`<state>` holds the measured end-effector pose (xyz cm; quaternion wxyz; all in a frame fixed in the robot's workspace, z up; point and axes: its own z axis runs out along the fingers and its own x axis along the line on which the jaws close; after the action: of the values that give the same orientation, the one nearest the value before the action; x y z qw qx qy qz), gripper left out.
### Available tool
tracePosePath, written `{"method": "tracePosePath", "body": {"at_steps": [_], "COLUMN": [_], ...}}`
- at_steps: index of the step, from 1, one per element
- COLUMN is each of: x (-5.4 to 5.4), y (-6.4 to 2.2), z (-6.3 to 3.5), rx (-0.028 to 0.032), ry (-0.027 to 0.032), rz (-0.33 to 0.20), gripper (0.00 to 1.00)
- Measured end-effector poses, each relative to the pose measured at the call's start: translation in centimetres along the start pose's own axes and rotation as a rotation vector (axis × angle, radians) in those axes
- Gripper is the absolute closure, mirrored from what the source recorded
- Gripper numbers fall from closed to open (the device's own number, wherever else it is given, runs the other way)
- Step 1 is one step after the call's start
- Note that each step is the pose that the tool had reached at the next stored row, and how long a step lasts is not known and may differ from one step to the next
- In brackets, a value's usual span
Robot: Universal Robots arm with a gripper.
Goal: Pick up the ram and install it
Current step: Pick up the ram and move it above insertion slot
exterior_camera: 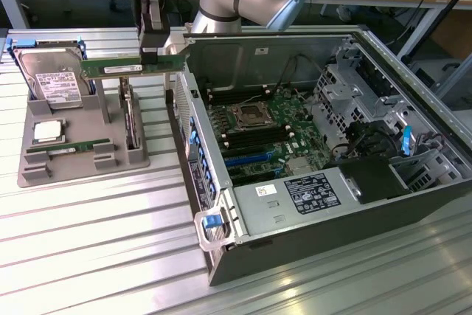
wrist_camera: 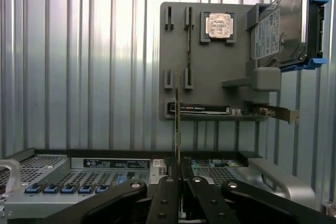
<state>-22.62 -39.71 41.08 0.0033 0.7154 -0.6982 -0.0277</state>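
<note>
While the gripper hangs over the grey holder tray beside the open computer case, its fingers are clamped on the ram. The stick is held level in the air, one end reaching toward the case. A hard drive, a processor and a second green stick sit in the tray.

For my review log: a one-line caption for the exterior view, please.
Gripper holds the ram above the gray tray, beside the open computer case.

No legible text or numbers.
</note>
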Motion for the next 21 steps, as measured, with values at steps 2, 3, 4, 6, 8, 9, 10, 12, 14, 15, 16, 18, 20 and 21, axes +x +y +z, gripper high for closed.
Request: {"method": "tracePosePath", "body": {"at_steps": [2,3,4,6,8,9,10,12,14,15,16,18,20,21], "x": [0.0,0.0,0.0,0.0,0.0,0.0,0.0,0.0,0.0,0.0,0.0,0.0,0.0,0.0], "y": [-0.19,-0.31,-0.37,-0.45,-0.59,-0.65,-0.7,-0.77,-0.93,-1.0,-1.05,-1.16,-1.24,-1.32], "z": [-0.01,-0.01,-0.02,-0.02,-0.02,-0.03,-0.03,-0.03,-0.04,-0.04,-0.05,-0.05,-0.05,-0.06], "rx": [0.0,0.0,0.0,0.0,0.0,0.0,0.0,0.0,-0.0001,0.0,0.0,0.0,0.0,0.0], "ry": [0.0,0.0,0.0,0.0,0.0,-0.0001,0.0,-0.0001,0.0,0.0,0.0,-0.0001,0.0,0.0], "rz": [0.0,0.0,0.0,0.0,0.0,0.0,0.0,0.0,0.0,0.0,0.0,0.0,0.0,0.0], "gripper": [0.88,0.88,0.88,0.88,0.88,0.88,0.88,0.88,0.88,0.88,0.88,0.88,0.88,0.88]}}
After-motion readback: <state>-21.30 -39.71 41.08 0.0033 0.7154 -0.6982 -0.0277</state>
